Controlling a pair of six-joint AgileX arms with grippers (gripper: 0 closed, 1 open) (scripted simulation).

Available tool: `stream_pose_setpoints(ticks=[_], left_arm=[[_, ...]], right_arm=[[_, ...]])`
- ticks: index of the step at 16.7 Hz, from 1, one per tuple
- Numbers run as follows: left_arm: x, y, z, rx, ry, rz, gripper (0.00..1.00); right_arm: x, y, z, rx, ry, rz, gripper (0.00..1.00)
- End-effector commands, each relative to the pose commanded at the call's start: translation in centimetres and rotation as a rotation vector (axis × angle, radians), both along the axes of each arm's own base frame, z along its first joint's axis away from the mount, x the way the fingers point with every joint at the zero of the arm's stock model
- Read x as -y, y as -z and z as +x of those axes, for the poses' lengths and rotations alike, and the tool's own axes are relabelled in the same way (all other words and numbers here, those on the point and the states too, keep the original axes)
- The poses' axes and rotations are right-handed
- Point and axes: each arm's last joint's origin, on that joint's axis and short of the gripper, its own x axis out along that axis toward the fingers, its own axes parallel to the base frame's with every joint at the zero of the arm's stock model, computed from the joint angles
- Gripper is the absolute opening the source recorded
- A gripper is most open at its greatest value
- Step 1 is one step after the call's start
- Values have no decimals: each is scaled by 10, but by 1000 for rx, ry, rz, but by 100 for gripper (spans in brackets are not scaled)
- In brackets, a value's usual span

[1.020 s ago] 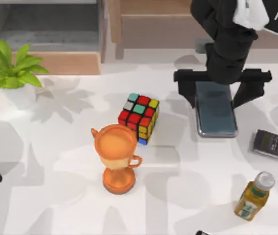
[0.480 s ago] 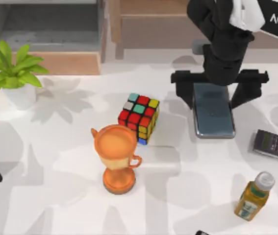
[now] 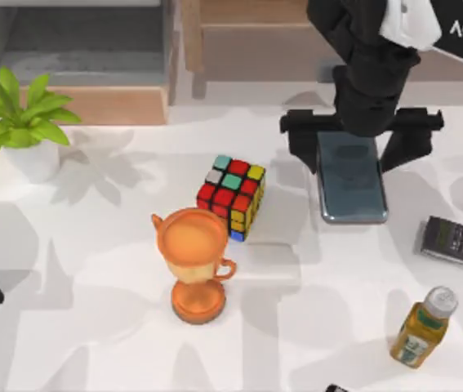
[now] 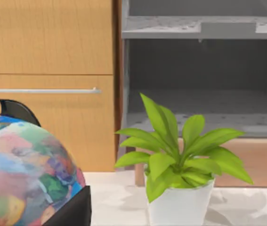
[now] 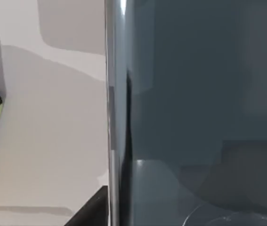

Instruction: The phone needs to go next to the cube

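Where the table's point(image 3: 92, 343) left edge runs, the left arm sits parked, its wrist view taking in a painted globe point(image 4: 25, 174) and the potted plant point(image 3: 15, 122) near the rear left corner. Toward the middle stand an orange trophy cup point(image 3: 192, 261) and, just behind it, the cube point(image 3: 233, 194). Right of the cube, apart from it, the phone point(image 3: 351, 181) is held lengthwise toward the rear edge. The right gripper point(image 3: 353, 143) is over the phone's far end, fingers spread wide on either side, holding it. A black remote point(image 3: 458, 242) reaches the right edge; a juice bottle point(image 3: 420, 327) stands near the front right corner.
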Motion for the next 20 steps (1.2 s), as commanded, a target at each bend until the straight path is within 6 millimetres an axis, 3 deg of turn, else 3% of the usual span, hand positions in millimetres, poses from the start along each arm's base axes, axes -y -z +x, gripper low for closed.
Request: stream_pose_setpoints(ticks=[13, 20], left_arm=[[0, 0, 0, 0, 0, 0, 100], [0, 0, 0, 0, 0, 0, 100]], right_arm=[[-17, -36, -3, 182, -42, 30, 0], [-15, -41, 0, 215, -28, 56, 0]])
